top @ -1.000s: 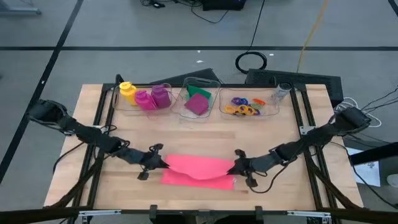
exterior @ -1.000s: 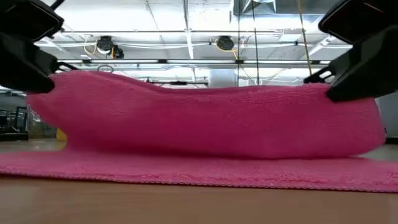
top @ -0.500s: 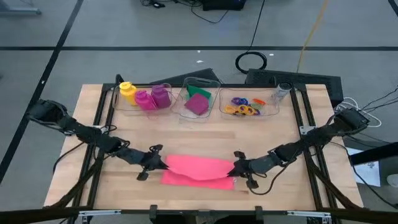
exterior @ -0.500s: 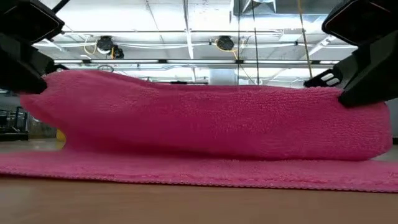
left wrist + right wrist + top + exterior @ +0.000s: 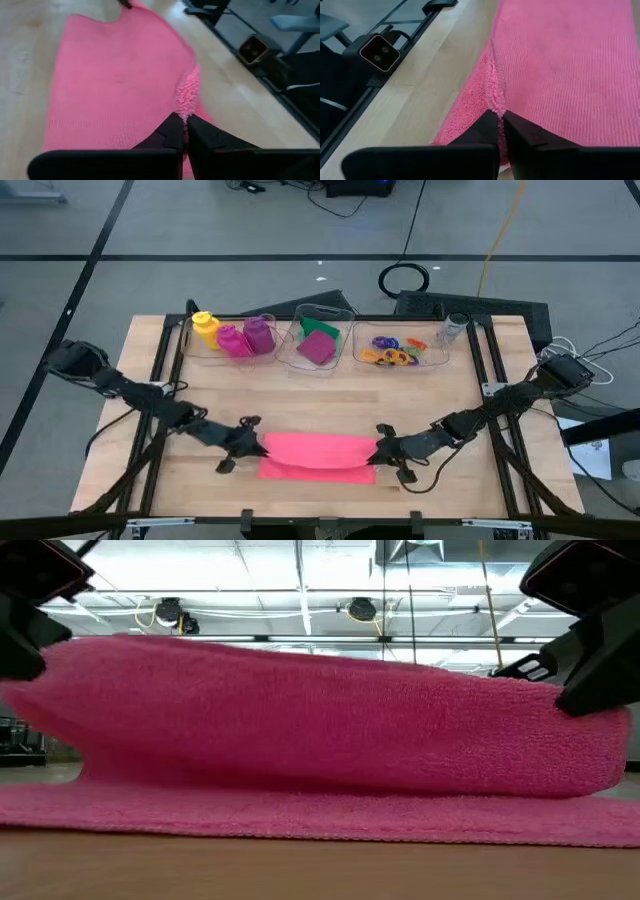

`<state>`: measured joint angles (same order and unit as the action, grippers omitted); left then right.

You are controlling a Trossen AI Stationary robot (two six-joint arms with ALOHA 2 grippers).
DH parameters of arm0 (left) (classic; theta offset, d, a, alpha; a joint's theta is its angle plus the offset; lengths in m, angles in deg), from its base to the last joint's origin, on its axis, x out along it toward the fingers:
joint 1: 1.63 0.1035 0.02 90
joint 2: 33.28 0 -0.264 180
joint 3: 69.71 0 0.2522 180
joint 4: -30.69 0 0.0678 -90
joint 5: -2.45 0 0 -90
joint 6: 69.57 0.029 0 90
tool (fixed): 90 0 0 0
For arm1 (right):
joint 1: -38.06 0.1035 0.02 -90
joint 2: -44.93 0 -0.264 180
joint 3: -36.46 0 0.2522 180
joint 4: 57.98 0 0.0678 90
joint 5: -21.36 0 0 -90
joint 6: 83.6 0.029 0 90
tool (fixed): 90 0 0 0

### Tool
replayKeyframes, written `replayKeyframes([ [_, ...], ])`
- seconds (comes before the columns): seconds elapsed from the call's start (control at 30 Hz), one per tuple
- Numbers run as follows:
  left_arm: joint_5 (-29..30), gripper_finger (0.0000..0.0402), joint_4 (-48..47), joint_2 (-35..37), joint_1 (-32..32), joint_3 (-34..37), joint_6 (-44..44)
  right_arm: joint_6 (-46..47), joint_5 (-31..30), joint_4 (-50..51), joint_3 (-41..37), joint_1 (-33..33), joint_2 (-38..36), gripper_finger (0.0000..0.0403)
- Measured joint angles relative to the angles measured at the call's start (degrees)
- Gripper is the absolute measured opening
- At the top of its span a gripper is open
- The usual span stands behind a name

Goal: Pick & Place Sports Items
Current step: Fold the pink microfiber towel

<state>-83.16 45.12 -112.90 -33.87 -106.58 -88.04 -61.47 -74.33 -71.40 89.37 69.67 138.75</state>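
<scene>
A: High view first: we see the soft pink terry cloth near the table's front edge, between our two arms. Our left gripper pinches its left end and our right gripper its right end. A second ago the raised top layer bulged toward the back and left more of the lower layer showing; now it lies further forward and nearly squares up over it.

B: So we judge the fold almost closed. And behind it?

A: Along the back edge of the wooden table stand three clear plastic bins: one with small yellow, magenta and purple bottles, a middle one with green and magenta cloths, a third with tiny coloured rings.

B: Low view?

A: We look level along the table. The upper layer has swept toward this camera, its near edge now hanging over the flat bottom layer with a narrow gap on the left.

B: Left wrist view?

A: Our left fingers are pressed together on a fluffy corner of cloth.

B: Right wrist view?

A: Same: our right fingers are clamped tight on the fuzzy hem, with bare wood beside it.

B: Then we judge the next step is lowering and letting go, before the folded cloth can go to the bin.
</scene>
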Motion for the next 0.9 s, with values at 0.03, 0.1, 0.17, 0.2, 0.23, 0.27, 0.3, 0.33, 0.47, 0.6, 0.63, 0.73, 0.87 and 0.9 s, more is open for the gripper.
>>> replayKeyframes([
  [0.03,0.3,0.0000,0.2,0.0,-0.3,0.0,0.1,0.1,0.0,0.0,0.0,0.0,0.0,0.0000],
  [0.1,0.9,0.0000,0.3,0.0,-0.6,0.0,0.1,0.1,0.0,0.0,0.0,0.0,0.0,0.0000],
  [0.17,1.6,0.0000,0.3,0.0,-0.6,0.0,-0.1,0.2,0.0,0.0,0.0,0.0,0.0,0.0000],
  [0.2,1.7,0.0000,0.4,0.0,-0.6,0.0,-0.3,0.2,0.0,0.0,0.0,0.0,0.0,0.0000],
  [0.23,1.7,0.0000,0.4,0.0,-0.6,0.0,-0.6,0.1,0.0,0.0,0.0,0.0,0.0,0.0000],
  [0.27,1.7,0.0000,0.4,0.0,-0.5,0.0,-0.9,0.1,0.0,0.0,0.0,0.0,0.0,0.0000],
  [0.3,1.7,0.0000,0.4,0.0,-0.5,0.0,-1.2,0.1,0.0,0.0,0.0,0.0,0.0,0.0000],
  [0.33,1.7,0.0000,0.4,0.0,-0.5,0.0,-1.4,0.0,0.0,0.0,0.0,0.0,0.0,0.0000],
  [0.47,1.7,0.0014,0.4,0.0,-0.5,0.0,-2.0,-0.2,0.0,0.0,0.0,0.0,0.0,0.0001],
  [0.6,1.0,0.0057,0.9,0.0,-0.5,0.0,-3.1,-0.3,0.5,0.0,0.0,0.0,0.0,0.0021],
  [0.63,0.3,0.0069,1.5,0.0,-0.5,0.0,-3.1,-0.4,1.2,0.0,0.0,0.0,0.0,0.0030],
  [0.73,-1.2,0.0107,3.9,0.0,-0.5,0.0,-3.1,-0.6,3.0,-0.8,0.0,0.0,0.0,0.0061],
  [0.87,-2.4,0.0154,6.0,0.0,-0.5,0.0,-4.0,-0.4,3.1,-1.8,0.0,0.0,0.0,0.0109],
  [0.9,-2.6,0.0164,6.3,0.0,-0.5,0.0,-4.5,-0.4,3.1,-1.8,0.0,0.0,0.0,0.0121],
])
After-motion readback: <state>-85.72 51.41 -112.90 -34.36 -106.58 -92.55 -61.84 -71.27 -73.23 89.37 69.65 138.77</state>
